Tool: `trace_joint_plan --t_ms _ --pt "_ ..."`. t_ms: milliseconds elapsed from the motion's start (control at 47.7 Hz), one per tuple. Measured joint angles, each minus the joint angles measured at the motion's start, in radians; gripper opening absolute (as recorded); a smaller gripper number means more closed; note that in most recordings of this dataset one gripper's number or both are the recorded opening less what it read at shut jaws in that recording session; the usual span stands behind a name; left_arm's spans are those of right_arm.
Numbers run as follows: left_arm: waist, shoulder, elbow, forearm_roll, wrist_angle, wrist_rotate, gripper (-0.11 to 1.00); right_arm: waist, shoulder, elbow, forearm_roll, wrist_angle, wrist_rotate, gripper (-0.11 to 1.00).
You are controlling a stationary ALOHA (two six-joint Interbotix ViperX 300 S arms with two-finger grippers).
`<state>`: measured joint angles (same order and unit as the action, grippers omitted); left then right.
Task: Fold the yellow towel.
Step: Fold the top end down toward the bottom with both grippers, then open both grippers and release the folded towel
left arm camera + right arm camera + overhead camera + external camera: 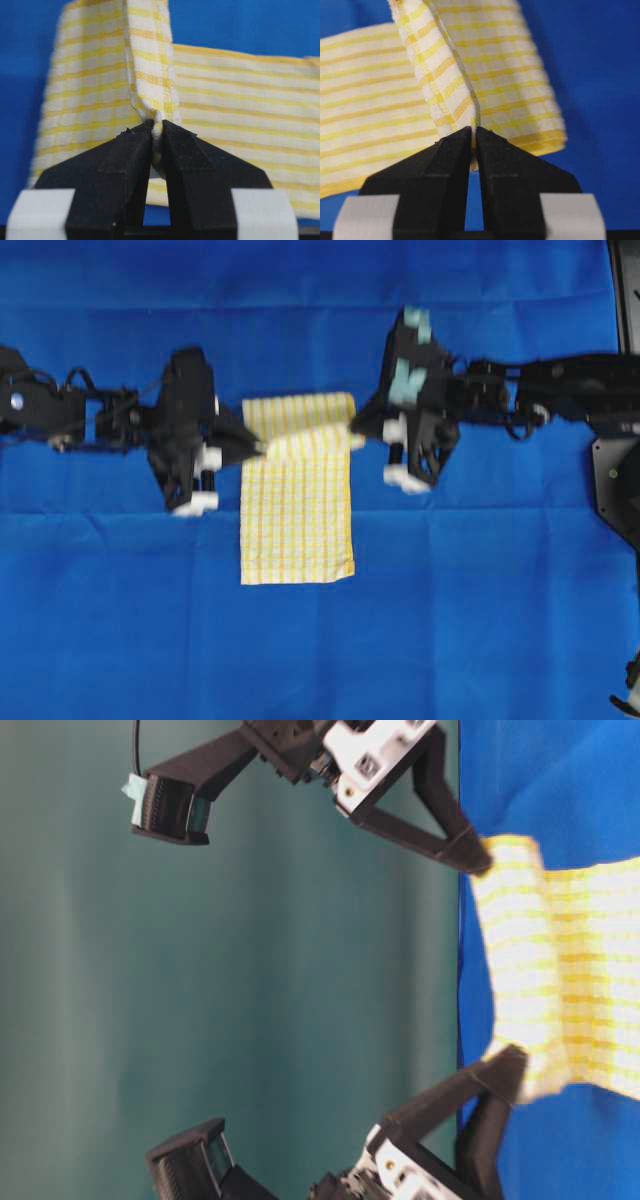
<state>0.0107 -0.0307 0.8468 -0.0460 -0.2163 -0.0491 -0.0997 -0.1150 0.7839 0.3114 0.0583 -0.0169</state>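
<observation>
The yellow towel (296, 510), cream with a yellow check, lies lengthwise on the blue cloth. Its far end is lifted and curled back over itself. My left gripper (258, 448) is shut on the towel's left corner, and my right gripper (354, 437) is shut on the right corner. In the left wrist view the black fingertips (140, 142) pinch a bunched fold of the towel (150, 65). The right wrist view shows the same pinch on a raised fold (445, 85). From table level, both grippers (478, 855) (510, 1075) hold the towel's edge (560, 970) up off the cloth.
A plain blue cloth (120, 610) covers the whole table. A black fixture (615, 475) stands at the right edge. The near half of the towel lies flat with blue cloth all round it.
</observation>
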Motion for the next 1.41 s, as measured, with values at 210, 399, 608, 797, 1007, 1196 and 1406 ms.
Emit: trace_joint_plan --t_ms 210,399,608,797,1007,1196,1406 --pt "-0.095 0.005 0.000 -0.002 0.000 -0.060 0.05 0.098 0.000 0.003 0.032 -0.003 0.000 0.04" --pt "-0.150 0.017 -0.006 -0.003 0.000 -0.071 0.05 0.156 0.032 -0.002 0.061 -0.005 0.000 0.04" --pt "-0.175 0.028 -0.012 -0.003 0.021 -0.071 0.05 0.178 0.072 -0.015 0.069 -0.011 0.000 0.04" --pt "-0.178 0.081 -0.035 -0.003 0.028 -0.071 0.05 0.187 0.112 -0.031 0.069 -0.014 0.002 0.04" --pt "-0.202 0.106 -0.049 -0.003 0.035 -0.069 0.05 0.225 0.140 -0.049 0.069 -0.014 0.002 0.04" --pt "-0.216 0.106 -0.052 -0.003 0.040 -0.071 0.05 0.235 0.144 -0.055 0.069 -0.014 0.000 0.04" --pt "-0.224 0.103 -0.054 -0.003 0.043 -0.071 0.05 0.235 0.143 -0.057 0.071 -0.008 0.000 0.04"
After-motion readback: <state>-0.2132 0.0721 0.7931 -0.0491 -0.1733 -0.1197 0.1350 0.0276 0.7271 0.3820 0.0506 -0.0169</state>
